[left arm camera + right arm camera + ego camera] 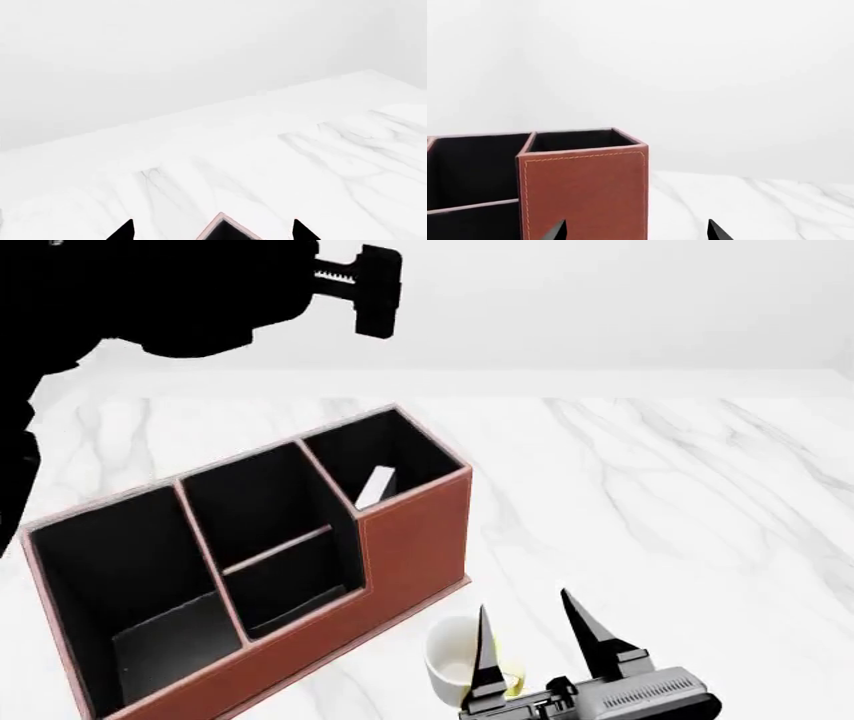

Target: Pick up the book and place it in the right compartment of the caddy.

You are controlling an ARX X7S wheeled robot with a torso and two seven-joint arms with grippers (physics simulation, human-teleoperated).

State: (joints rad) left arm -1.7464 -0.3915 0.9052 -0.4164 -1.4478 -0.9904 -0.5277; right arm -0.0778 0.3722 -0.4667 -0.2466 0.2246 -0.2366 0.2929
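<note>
Book (375, 486) mostly hidden inside right compartment (400, 455); only white edge shows.

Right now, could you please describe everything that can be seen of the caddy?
The caddy is a large reddish-brown, leather-look organizer with pale stitching, pale pink rim edges and a black lining. It stands upright on the white marble table, set at an angle in the head view. It has stepped sections: a wide low one, a middle one crossed by a divider shelf, and the tallest right compartment, where the book leans inside, white edge showing. A white mug sits near its front corner. Neither gripper touches it.
</note>
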